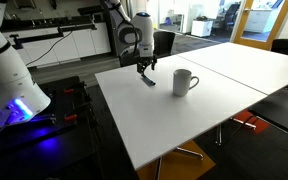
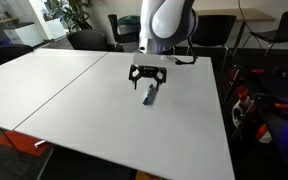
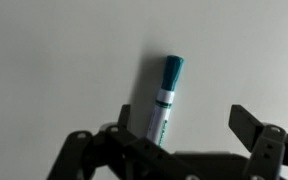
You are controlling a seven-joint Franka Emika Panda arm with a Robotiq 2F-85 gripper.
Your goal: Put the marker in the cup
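gripper (image 2: 148, 80) — jaws spread, over marker (image 2: 149, 95) | cup (image 1: 184, 82) upright, apart on table (image 2: 74, 100)

The marker (image 3: 164, 100) is a short stick-shaped pen with a teal cap, a white barrel and a green printed band. It lies flat on the white tabletop (image 1: 184, 120). In the wrist view its long axis runs nearly up the picture, leaning slightly, with the capped end uppermost and the opposite end hidden at the bottom. In both exterior views it reads as a small dark stick (image 1: 149, 82) (image 2: 150, 94). The cup (image 1: 184, 83) is a white cylindrical ceramic mug with a side loop handle. It stands upright on the same tabletop, mouth upward, handle toward the right of the picture. Marker and cup are near each other but not touching; the marker is outside the cup.
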